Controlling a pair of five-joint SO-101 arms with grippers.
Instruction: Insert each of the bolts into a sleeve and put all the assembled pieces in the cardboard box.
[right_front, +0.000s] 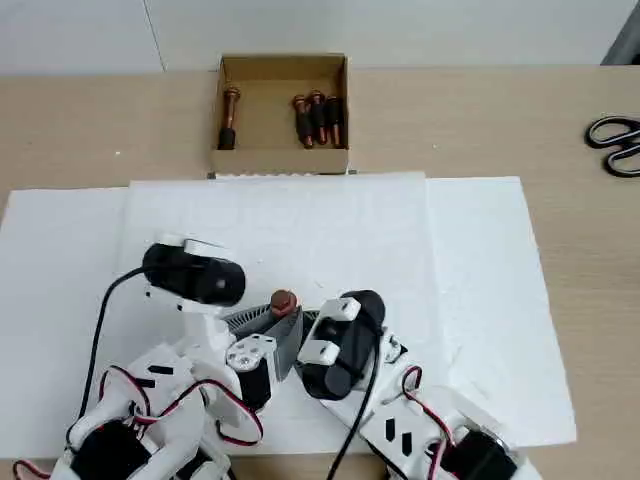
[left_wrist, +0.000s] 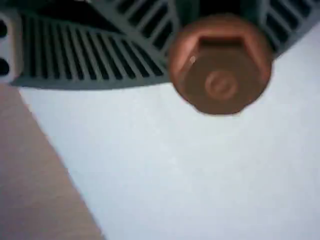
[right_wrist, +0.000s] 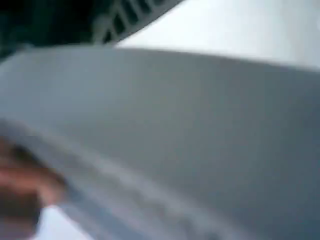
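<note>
Around the middle of the white sheet (right_front: 480, 300), well in front of both arm bases, the bolt (right_front: 283, 300) stands head up between the two wrists. The left gripper (right_front: 272, 322) looks pinched on it. In that arm's wrist view the ribbed jaws sit on either side of the copper hex head, which faces straight at the camera. From that I judge the shank points down and away, held ready to go into a sleeve. I see no sleeve plainly; it may be hidden below the head. The right gripper (right_front: 305, 335) crowds in just beside the bolt, probably to steady the mating part, but whether it is spread or pressed together I cannot tell. Its wrist view gives a coppery blur at one edge, which I take for the same piece. Across the sheet the cardboard box (right_front: 284, 158) holds four assembled pieces (right_front: 318, 118), one apart from three together, well away from this bolt. Scissors (right_front: 615, 145) lie on the bare table (right_front: 100, 120) off to one side.
</note>
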